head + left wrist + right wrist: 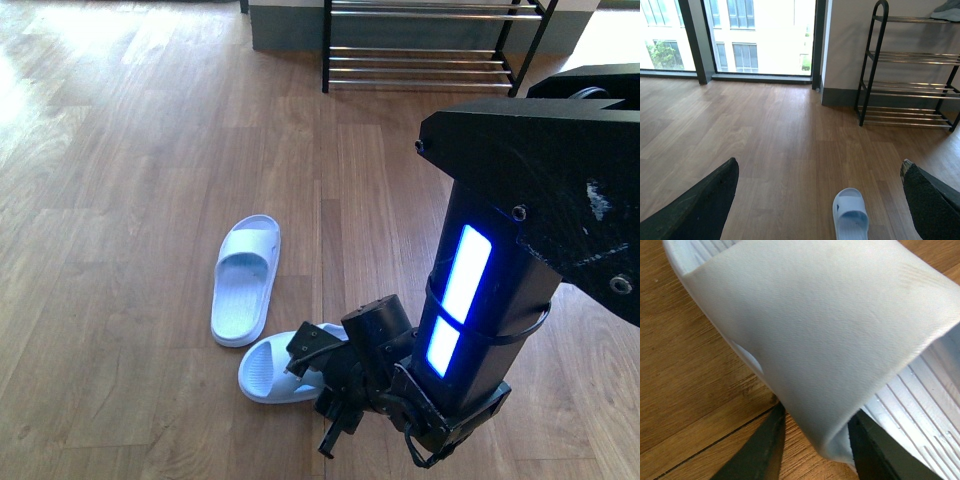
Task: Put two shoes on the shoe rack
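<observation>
On the wooden floor point(130, 200) low in the front view, at about 6 o'clock, the near sandal point(268, 374) lies with its strap end toward 9 o'clock and its heel toward 3 o'clock, where the right tool point(312, 366) covers it. From the right wrist, the right tool point(816, 442) is grasping that near sandal point(820, 340): one dark finger point(762, 450) sits against the outer face of the pale strap over the floorboards, and the other sits against the inner face above the ribbed footbed, with the strap edge filling the gap between them. The sole looks to be down on the boards. The far sandal point(246, 282) lies flat just beside it at about 10 o'clock, apart from it, with its toe toward 12 o'clock. The shoe rack point(430, 60) stands well apart at 12 to 1 o'clock, against the wall base, its chrome bars running crosswise. The left tool point(817, 202) is released, its two black fingers point(697, 205) spread wide with nothing between them but floor; a pale sandal point(850, 216) lies beyond them, though which of the two I cannot tell. That view also shows the shoe rack point(875, 60) beside a window point(760, 35), with a grey sneaker point(948, 11) resting on its top tier.
</observation>
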You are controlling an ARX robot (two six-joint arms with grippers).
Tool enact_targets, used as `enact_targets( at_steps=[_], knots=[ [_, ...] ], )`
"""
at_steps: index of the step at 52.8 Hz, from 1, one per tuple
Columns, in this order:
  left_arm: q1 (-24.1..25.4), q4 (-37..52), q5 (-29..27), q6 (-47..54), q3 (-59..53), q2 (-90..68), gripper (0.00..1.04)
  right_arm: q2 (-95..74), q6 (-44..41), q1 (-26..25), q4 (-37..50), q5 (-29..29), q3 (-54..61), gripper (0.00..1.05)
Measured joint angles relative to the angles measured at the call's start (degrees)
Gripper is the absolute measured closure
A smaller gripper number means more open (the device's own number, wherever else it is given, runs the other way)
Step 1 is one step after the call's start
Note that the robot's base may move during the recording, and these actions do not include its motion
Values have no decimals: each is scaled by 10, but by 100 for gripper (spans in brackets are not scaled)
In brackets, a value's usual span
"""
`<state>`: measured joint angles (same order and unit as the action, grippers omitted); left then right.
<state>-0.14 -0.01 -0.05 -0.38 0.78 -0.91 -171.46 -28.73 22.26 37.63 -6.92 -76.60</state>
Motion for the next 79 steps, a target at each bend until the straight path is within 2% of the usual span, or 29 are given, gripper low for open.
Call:
enact_targets(
  at_steps=[8,12,23,32,45,59,79],
  knots=[
    [0,0,0,0,0,0,9,0,2,-4,3,-4,0,90],
    [0,0,0,0,0,0,9,1,10,-10,13,-4,4,104],
    [0,0,0,0,0,0,9,54,86,-52,62,15,78,103],
    [0,0,0,0,0,0,9,196,159,-108,125,31,209,103],
    [0,0,0,0,0,0,9,416,229,-186,132,50,383,103],
    [0,0,0,0,0,0,9,673,261,-235,74,36,507,103],
    [0,0,0,0,0,0,9,988,298,-325,-69,-29,588,103]
  ],
)
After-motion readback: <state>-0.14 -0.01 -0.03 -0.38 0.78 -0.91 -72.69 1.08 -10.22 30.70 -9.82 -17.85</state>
